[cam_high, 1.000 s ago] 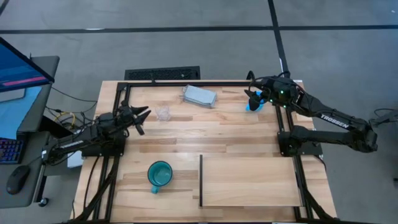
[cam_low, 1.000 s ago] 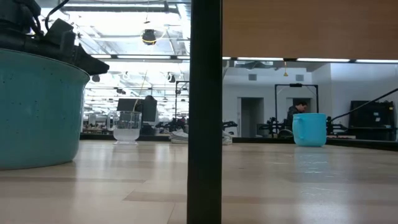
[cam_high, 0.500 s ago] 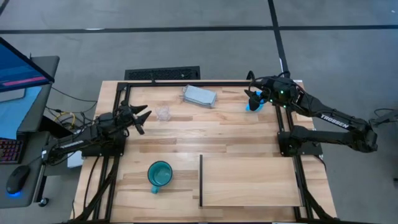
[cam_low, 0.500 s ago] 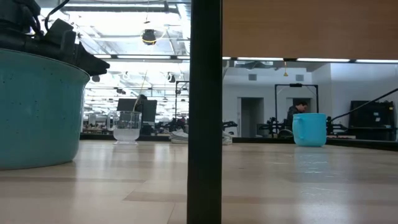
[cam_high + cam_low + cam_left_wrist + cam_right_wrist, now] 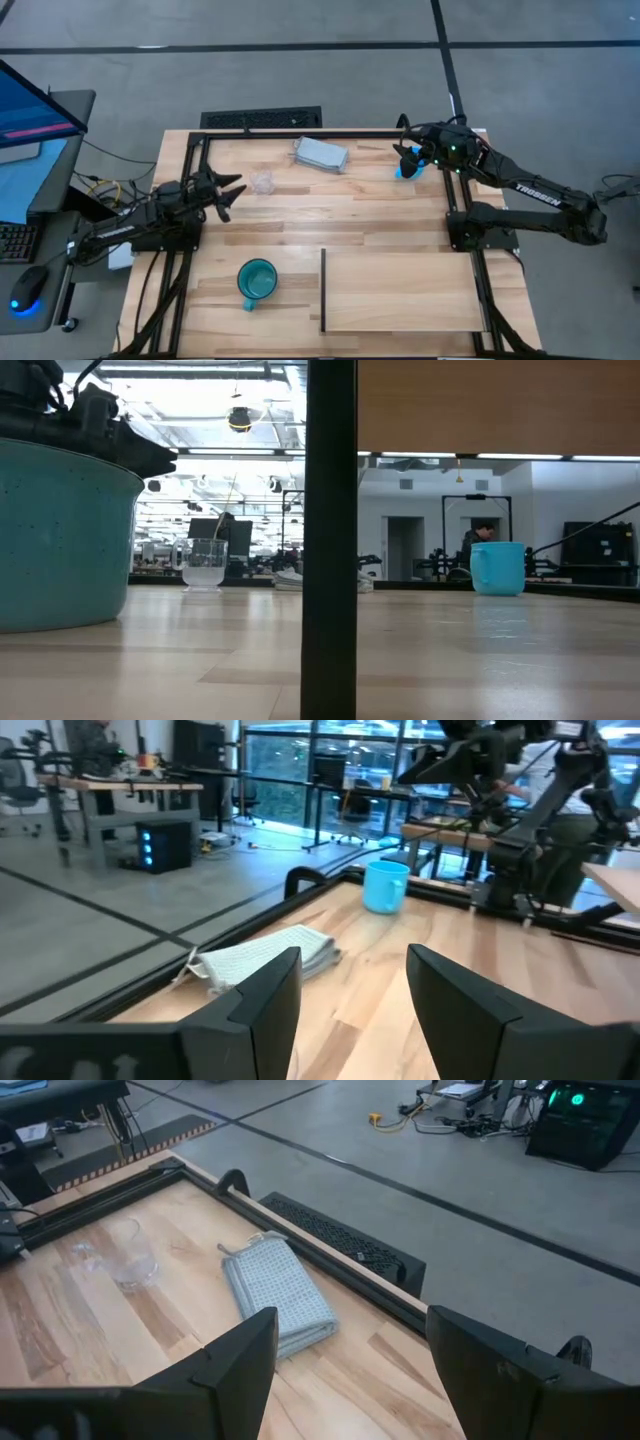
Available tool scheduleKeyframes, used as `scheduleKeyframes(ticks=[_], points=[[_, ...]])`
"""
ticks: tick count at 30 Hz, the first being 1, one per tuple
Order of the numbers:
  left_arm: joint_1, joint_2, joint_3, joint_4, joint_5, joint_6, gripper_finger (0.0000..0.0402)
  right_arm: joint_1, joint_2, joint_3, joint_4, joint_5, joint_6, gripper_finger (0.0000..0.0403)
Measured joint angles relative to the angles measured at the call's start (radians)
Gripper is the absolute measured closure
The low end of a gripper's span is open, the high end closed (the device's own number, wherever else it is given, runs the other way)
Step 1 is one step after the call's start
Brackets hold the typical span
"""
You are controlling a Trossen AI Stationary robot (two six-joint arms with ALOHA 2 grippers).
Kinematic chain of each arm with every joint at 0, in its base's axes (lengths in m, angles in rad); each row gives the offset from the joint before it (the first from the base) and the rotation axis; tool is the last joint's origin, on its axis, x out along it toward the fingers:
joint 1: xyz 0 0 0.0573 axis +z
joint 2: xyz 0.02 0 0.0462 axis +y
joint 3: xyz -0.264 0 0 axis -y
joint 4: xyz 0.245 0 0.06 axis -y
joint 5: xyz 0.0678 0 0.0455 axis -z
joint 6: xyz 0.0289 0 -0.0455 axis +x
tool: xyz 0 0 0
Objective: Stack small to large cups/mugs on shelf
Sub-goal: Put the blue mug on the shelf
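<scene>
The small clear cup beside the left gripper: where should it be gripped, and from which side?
The clear cup stands upright and mouth-up, with a handle on its side, apart from the folded cloth. The open left gripper sits just beside it, so a level approach from that side, fingers closing across the lower wall, looks best. A rim pinch from above would probably also work, since nothing crowds it.
</scene>
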Motion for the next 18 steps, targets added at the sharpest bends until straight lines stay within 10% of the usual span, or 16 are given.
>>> scheduleKeyframes(ticks=[18], points=[[-0.097,0.315,0.304,-0.216,0.147,0.065,0.0228,0.000,0.000,0.000,0.001,0.000,0.060,0.0124]])
